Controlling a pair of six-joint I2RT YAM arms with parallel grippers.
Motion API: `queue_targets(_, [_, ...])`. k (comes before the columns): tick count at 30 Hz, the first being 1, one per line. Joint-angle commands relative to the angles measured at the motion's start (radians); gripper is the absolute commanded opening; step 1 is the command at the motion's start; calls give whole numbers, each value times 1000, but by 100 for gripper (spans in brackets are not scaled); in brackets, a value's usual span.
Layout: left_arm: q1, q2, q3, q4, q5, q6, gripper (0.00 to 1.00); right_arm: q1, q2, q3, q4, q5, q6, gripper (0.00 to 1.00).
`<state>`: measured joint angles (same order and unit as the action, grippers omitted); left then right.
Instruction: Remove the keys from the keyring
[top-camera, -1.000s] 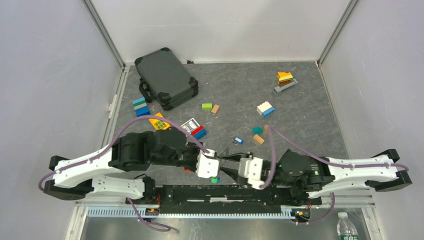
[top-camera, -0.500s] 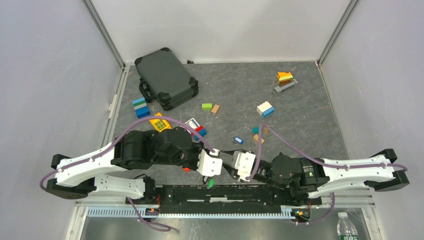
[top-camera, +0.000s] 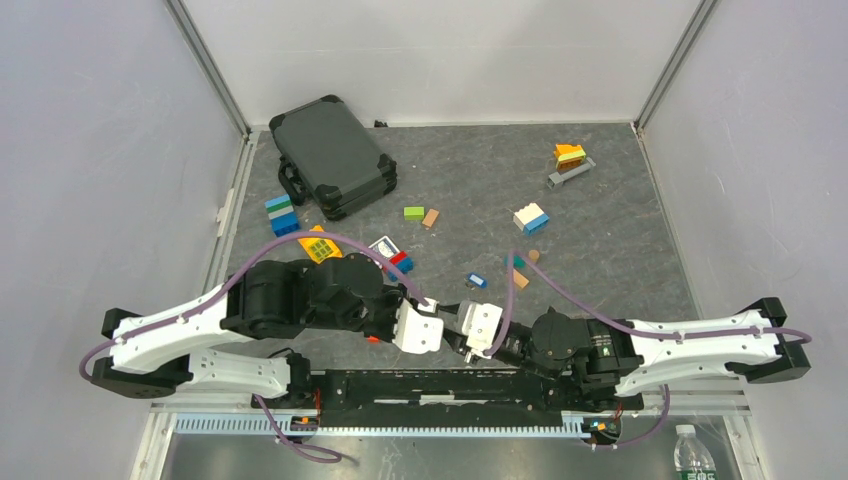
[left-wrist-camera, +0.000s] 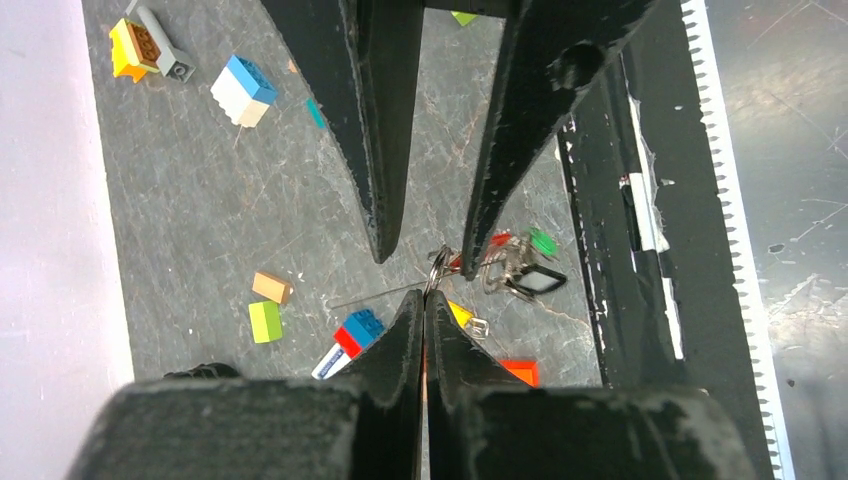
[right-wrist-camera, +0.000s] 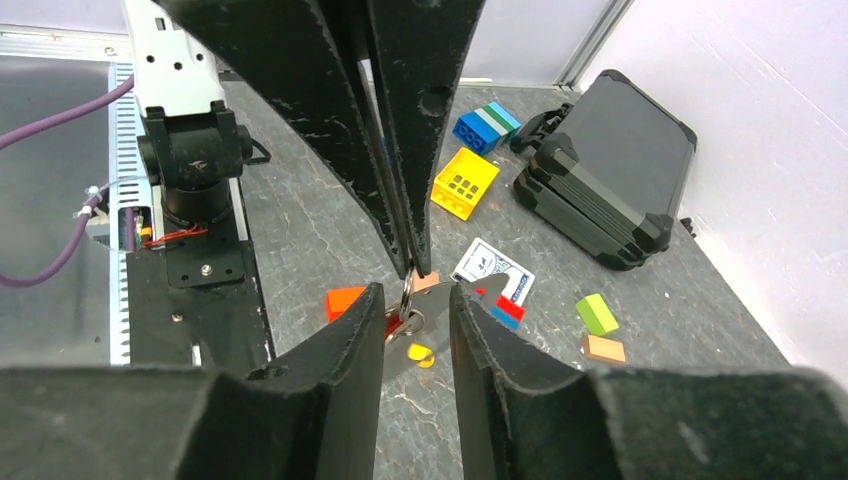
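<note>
My left gripper (left-wrist-camera: 424, 297) is pinched shut on the keyring (right-wrist-camera: 406, 292), with the keys (left-wrist-camera: 503, 265) bunched just off its tips. My right gripper (right-wrist-camera: 416, 294) stands half-open, straddling them. I'd close on 1 key only, then slide it off gently.

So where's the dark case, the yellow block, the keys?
dark grey hard plastic case (top-camera: 330, 155), top view, lid centre.
yellow square plastic block (right-wrist-camera: 464, 183), right wrist view, upper face.
small silver keys with coloured heads (left-wrist-camera: 510, 265), left wrist view, middle of bunch.

Red- and green-headed keys (left-wrist-camera: 515, 260), dark grey case (top-camera: 333, 155), yellow brick (right-wrist-camera: 465, 183), grey marbled tabletop (top-camera: 620, 250)
</note>
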<state>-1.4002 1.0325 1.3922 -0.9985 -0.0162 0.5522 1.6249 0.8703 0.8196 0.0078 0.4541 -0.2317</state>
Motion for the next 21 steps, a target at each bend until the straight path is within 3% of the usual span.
queue_targets(1, [-5,-6,49,34,41,22,2,-11,9,-8,70,23,25,33])
queue_targets(10, [-5,-11,47,35,51,26,2,-31,25,-13,74,2,32,24])
queue_targets(14, [-4,-16,44,35,51,27,2,-36,25,-13,73,-18,35,0])
queue_targets(19, [-5,-43,16,69,41,24,3,-37,-6,-43,112,-73,23,0])
queue_targets(21, [-5,-74,-13,113,35,13,14,-37,-27,-60,138,-98,15,0])
